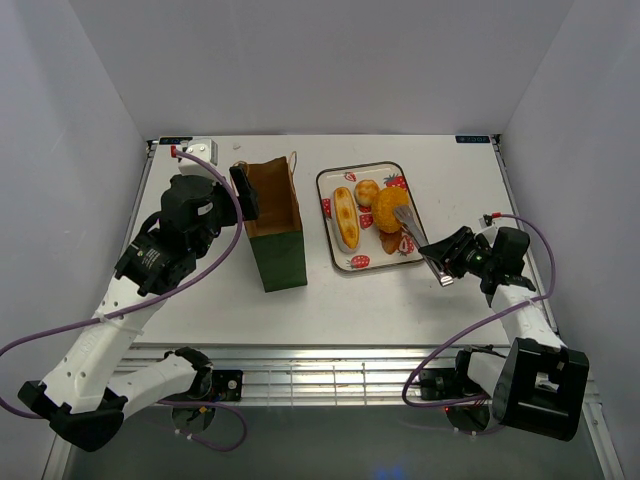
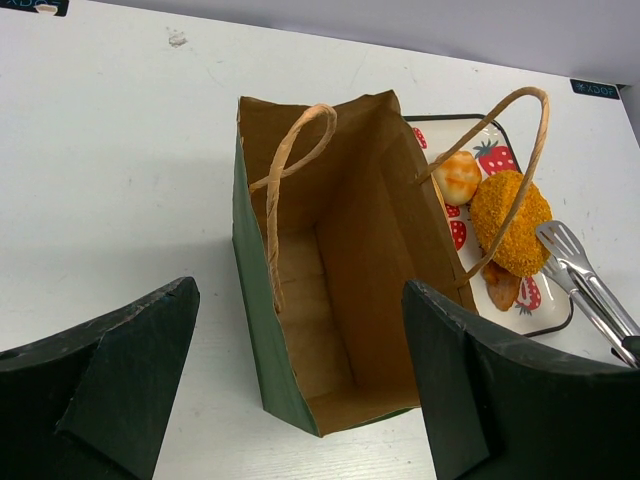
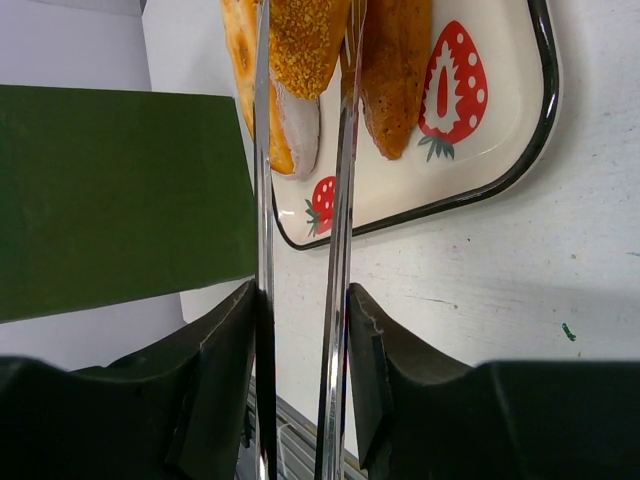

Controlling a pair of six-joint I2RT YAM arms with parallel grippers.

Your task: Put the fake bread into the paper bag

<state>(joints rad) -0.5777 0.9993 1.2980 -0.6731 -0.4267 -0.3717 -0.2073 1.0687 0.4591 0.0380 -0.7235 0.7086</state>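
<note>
In the top view, the dark green paper bag (image 1: 275,225) is standing upright and open on the white counter (image 1: 350,300). The left end effector (image 1: 236,194) is hovering at the bag's left rim with its jaws spread wide, grasping nothing. Just right of the bag, a strawberry-printed tray (image 1: 331,180) is carrying the long striped roll (image 1: 346,218), the small round bun (image 1: 367,192), the large oval bun (image 1: 388,208) and the dark-brown piece (image 1: 391,240), the last partly covered. Further right of the bag, the right end effector (image 1: 447,262) is clenching metal tongs (image 1: 415,238) whose tips are reaching the large oval bun. Plain pale walls (image 1: 320,60) are enclosing the counter.

The left wrist view is looking down into the bag's brown interior, which is holding no bread, and is showing its two tan loop handles (image 2: 290,150). The bag's wall is hiding the long striped roll here, and the tray's left part is hidden too.

The right wrist view is showing the dark fingers (image 3: 215,380) pressing on both tong arms. The tong tips are flanking the crumbed large oval bun, though whether they are squeezing it is hard to tell. The bag is showing only as a green side to the left.
</note>
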